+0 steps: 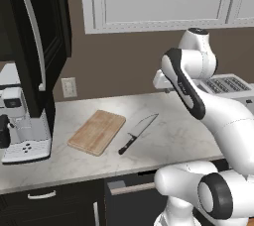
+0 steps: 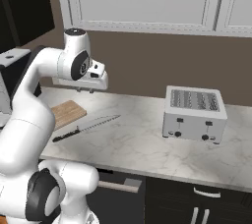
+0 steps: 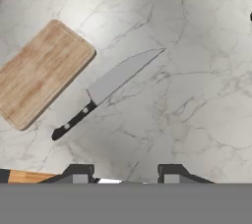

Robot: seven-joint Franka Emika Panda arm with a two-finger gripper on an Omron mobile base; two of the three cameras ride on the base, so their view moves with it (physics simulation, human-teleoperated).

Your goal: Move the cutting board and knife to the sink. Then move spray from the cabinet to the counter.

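Left base view: cutting board [image 1: 96,132] lies flat on the counter [image 1: 168,141], just right of the coffee machine [image 1: 22,126]; knife [image 1: 137,133] sits just right of the board, apart from it, tip pointing away toward the wall, black handle toward the counter's front edge. Arm is up above the counter, right of the board, hand hidden behind the elbow here. Right base view: gripper [image 2: 91,89] hangs high above the counter, past the board's far end, nothing in it; toaster [image 2: 194,113] stands well right of the board. Hand view: looks straight down, board at left, knife just beside the board's right edge, not touching; the two fingertips [image 3: 78,173] stand part-way apart, a moderate gap, empty. Judgement: first step, nothing picked yet, both board and knife untouched on the counter. Next move likely calls for dropping the hand over the board or the knife handle, jaws aligned across it, then closing. Sink and spray: can't place them from these frames.
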